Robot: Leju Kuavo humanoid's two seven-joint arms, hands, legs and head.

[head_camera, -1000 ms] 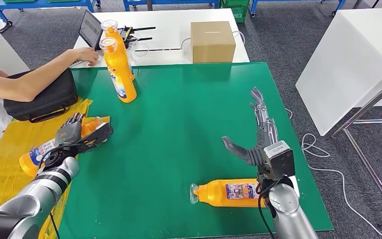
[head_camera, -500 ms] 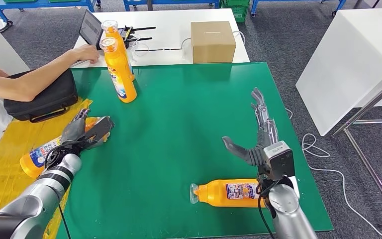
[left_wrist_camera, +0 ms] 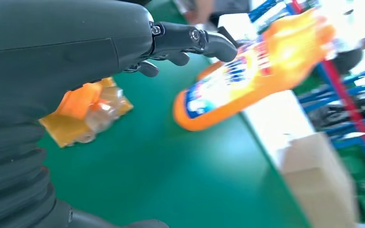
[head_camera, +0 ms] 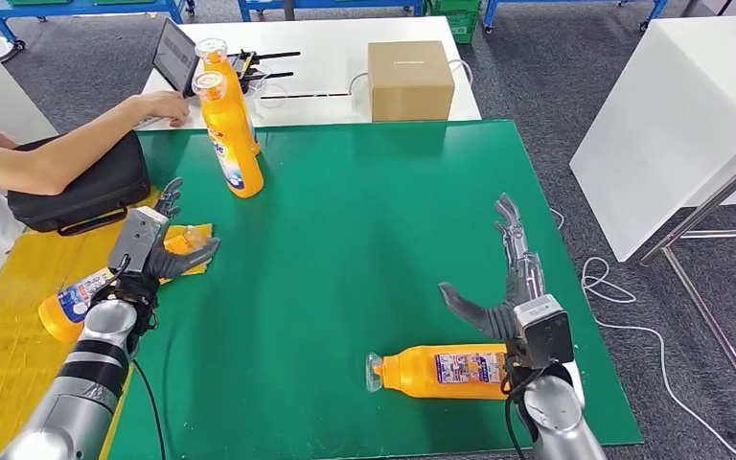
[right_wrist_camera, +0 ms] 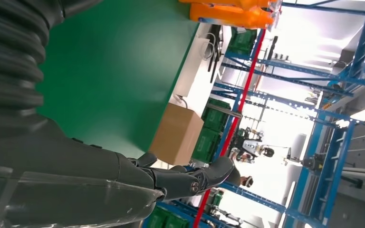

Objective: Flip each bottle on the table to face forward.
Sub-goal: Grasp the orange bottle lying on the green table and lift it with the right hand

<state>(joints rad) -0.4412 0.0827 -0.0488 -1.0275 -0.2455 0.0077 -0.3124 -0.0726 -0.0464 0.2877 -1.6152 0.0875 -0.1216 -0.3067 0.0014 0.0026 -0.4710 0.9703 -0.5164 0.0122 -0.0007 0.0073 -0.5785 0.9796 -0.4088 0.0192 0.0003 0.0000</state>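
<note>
Two bottles (head_camera: 230, 125) stood upright at the far left of the green mat (head_camera: 364, 240), well ahead of the left hand (head_camera: 158, 251); these looked finished, though whether their labels faced forward was too small to tell. Two more lay on their sides, so about half the job seemed left. One lying bottle (head_camera: 77, 295) rested on the yellow sheet (head_camera: 0, 335) directly under the left hand, its cap end poking out beside the thumb. That hand hovered over it with fingers spread, apparently holding nothing. The other lying bottle (head_camera: 441, 371) sat just below the right hand (head_camera: 503, 287), close by the wrist, cap pointing left. The right hand was open too, fingers extended forward and gripping nothing.
</note>
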